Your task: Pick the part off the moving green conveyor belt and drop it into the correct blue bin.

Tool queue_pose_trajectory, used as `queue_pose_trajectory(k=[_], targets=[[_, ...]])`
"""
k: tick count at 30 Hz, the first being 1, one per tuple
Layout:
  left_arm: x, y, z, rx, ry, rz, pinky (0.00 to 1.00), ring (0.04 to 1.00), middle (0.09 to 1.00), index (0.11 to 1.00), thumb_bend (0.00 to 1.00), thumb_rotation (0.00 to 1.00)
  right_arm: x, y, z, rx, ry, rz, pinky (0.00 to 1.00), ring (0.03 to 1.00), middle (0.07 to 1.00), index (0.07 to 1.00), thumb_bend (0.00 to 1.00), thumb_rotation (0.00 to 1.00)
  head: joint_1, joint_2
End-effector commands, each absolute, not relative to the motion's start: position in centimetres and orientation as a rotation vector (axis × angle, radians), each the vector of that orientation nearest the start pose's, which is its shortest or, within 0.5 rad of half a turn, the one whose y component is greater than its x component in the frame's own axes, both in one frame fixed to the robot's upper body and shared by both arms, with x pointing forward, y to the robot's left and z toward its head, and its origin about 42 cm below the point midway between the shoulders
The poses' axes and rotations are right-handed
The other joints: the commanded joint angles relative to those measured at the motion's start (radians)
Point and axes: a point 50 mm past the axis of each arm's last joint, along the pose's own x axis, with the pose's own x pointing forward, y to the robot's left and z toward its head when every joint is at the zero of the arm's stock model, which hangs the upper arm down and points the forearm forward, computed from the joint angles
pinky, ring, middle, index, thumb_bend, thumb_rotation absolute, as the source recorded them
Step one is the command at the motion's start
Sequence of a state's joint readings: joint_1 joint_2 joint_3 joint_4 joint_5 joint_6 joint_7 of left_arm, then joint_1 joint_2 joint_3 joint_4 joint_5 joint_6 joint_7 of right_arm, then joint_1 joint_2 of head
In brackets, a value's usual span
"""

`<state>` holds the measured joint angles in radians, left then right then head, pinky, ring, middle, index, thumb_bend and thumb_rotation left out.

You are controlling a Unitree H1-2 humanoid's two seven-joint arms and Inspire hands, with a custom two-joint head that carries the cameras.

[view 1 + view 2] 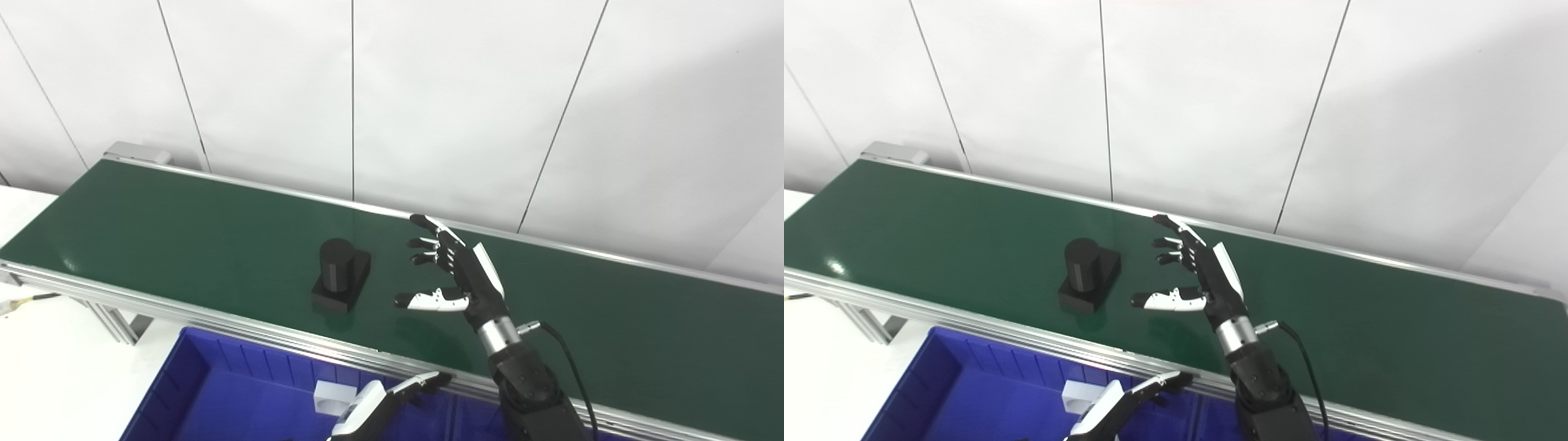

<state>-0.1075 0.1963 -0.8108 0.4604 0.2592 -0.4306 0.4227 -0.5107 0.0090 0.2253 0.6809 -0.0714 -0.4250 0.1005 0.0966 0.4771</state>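
We held our right hand [468,275] with fingers [429,242] spread wide, empty, beside the part [340,274] | left hand [392,398] low, fingers unclear | belt [184,233] could carry part away.

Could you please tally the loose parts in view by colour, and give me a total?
Black part, on the belt: 1
White part, in the blue bin: 1
Total: 2
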Motion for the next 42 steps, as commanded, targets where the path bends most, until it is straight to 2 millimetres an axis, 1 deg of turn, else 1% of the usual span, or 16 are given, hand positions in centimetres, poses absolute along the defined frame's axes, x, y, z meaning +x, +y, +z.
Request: queue_pose_trajectory(k=[1, 5, 8, 12, 15, 25, 29, 37, 42], targets=[[23.7, 11.1, 1.4, 0.394, -0.243, -0.511, 0.71, 0.808, 0.864, 0.862, 1.00, 0.16, 43.1, -9.1, 13.8, -0.146, -0.346, 0.463, 0.67, 0.784, 0.917, 0.866, 1.00, 0.26, 0.000, 0.001], [23.7, 11.1, 1.4, 0.387, -0.237, -0.513, 0.71, 0.811, 0.865, 0.861, 1.00, 0.16, 43.6, -8.6, 13.7, -0.149, -0.328, 0.456, 0.67, 0.785, 0.914, 0.866, 1.00, 0.26, -0.001, 0.002], [23.6, 11.1, 1.4, 0.388, -0.238, -0.516, 0.71, 0.812, 0.868, 0.862, 1.00, 0.15, 43.9, -8.1, 13.7, -0.150, -0.320, 0.456, 0.66, 0.776, 0.902, 0.857, 1.00, 0.23, -0.001, 0.003], [23.6, 11.1, 1.3, 0.395, -0.242, -0.517, 0.71, 0.811, 0.871, 0.865, 1.00, 0.15, 44.0, -7.6, 13.5, -0.167, -0.311, 0.455, 0.65, 0.773, 0.893, 0.854, 1.00, 0.25, 0.002, 0.003], [23.6, 11.1, 1.4, 0.392, -0.242, -0.516, 0.70, 0.808, 0.870, 0.865, 1.00, 0.15, 44.0, -7.4, 13.3, -0.171, -0.301, 0.454, 0.66, 0.782, 0.894, 0.851, 1.00, 0.24, 0.003, 0.003], [23.4, 11.1, 1.4, 0.393, -0.248, -0.515, 0.71, 0.812, 0.872, 0.865, 1.00, 0.15, 44.1, -7.1, 12.7, -0.190, -0.274, 0.448, 0.66, 0.792, 0.895, 0.854, 1.00, 0.23, 0.002, 0.010], [23.4, 11.1, 1.5, 0.393, -0.253, -0.515, 0.71, 0.811, 0.871, 0.864, 1.00, 0.14, 44.1, -6.8, 12.5, -0.200, -0.272, 0.441, 0.63, 0.773, 0.900, 0.854, 1.00, 0.23, 0.003, 0.011], [23.3, 11.1, 1.5, 0.388, -0.248, -0.518, 0.70, 0.812, 0.875, 0.873, 1.00, 0.15, 44.0, -6.6, 12.3, -0.214, -0.266, 0.440, 0.63, 0.771, 0.903, 0.851, 1.00, 0.23, 0.005, 0.014], [23.3, 11.1, 1.5, 0.386, -0.247, -0.518, 0.71, 0.818, 0.877, 0.874, 1.00, 0.15, 43.9, -6.6, 12.2, -0.214, -0.263, 0.441, 0.64, 0.774, 0.903, 0.855, 1.00, 0.23, 0.000, 0.016]])
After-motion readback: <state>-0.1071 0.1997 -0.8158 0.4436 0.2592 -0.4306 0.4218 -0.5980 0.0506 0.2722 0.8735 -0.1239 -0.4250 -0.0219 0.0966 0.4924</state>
